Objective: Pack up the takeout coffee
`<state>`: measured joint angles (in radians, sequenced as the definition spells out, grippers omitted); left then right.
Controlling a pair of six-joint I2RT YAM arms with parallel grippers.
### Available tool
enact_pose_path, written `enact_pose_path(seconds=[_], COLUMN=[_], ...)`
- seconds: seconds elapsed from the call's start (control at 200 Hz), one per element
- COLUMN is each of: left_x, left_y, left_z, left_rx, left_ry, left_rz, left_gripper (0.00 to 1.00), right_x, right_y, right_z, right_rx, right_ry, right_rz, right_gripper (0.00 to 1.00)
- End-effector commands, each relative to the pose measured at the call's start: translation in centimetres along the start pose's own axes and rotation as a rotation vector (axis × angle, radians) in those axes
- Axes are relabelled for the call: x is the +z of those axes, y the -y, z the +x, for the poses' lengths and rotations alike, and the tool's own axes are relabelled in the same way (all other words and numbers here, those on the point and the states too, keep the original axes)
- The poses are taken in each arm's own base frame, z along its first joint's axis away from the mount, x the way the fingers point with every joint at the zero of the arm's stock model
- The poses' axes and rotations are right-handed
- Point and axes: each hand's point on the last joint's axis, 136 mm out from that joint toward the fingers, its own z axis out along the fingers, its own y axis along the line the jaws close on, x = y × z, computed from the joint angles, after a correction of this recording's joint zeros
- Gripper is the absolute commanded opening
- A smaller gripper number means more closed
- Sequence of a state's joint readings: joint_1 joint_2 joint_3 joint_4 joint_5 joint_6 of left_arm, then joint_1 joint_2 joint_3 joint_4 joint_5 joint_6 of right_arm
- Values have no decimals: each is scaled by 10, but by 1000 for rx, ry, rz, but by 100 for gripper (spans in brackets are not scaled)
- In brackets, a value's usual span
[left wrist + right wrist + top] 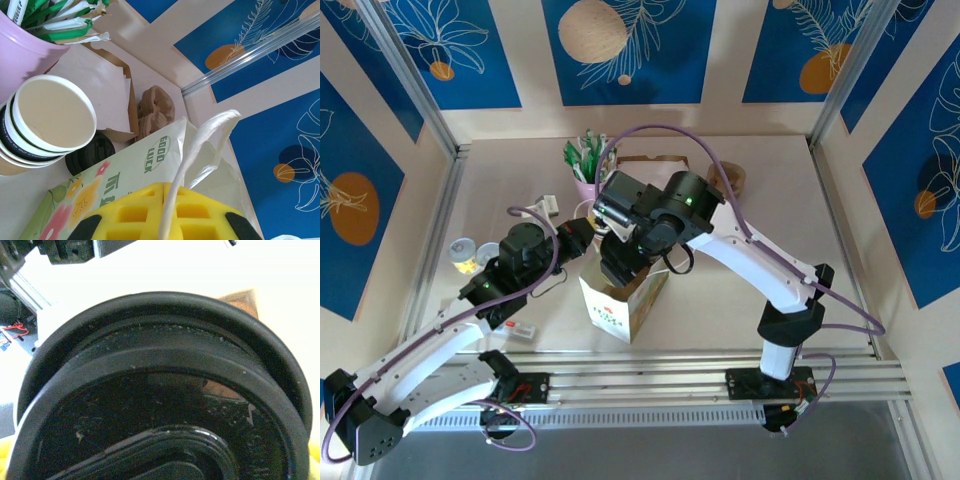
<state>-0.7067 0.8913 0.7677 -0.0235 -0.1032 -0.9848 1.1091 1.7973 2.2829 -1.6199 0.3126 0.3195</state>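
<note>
The paper bag (617, 312), pale green with flowers and "GOOD LUCK" print (125, 175), stands upright at the table's near middle. My left gripper (168, 189) is shut on the bag's white handle (202, 142), its yellow fingers pressed together, and holds it at the bag's left side (582, 240). My right gripper (621, 266) reaches down at the bag's open mouth. The takeout coffee's round black lid (160, 410) sits right under the right wrist camera, between that gripper's jaws. The cup's green body is hidden.
A pink cup of green-wrapped straws (584, 165) (25, 47) stands behind the bag. Beside it are a stack of lidless beige cups (50, 120), loose black lids (90, 152) and a brown pulp cup carrier. A small jar (463, 256) and a white packet (523, 331) lie left.
</note>
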Motion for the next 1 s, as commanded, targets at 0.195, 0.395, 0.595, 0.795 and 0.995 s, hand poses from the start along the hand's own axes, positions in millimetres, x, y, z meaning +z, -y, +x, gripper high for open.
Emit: enact_pose_path(seconds=[0.195,0.395,0.595,0.795,0.995], left_x=[0,-4,-4,-4,-4], left_y=[19,27,27,25,27], left_z=[-9,-13,-12,-11,-9], left_rx=[12,41,52,51,51], left_ry=[6,12,6,5,-6], left_rz=[69,85,86,83,94], left_gripper=[0,0,0,0,0], right_x=[15,29,31,38,42], right_y=[1,6,7,1,3], right_z=[23,25,30,40,40], right_rx=[-11,-9,-13,-44,-37], right_ry=[-166,-210,-230,-272,-280], right_rz=[-10,22,31,40,25], right_gripper=[76,77,76,77,77])
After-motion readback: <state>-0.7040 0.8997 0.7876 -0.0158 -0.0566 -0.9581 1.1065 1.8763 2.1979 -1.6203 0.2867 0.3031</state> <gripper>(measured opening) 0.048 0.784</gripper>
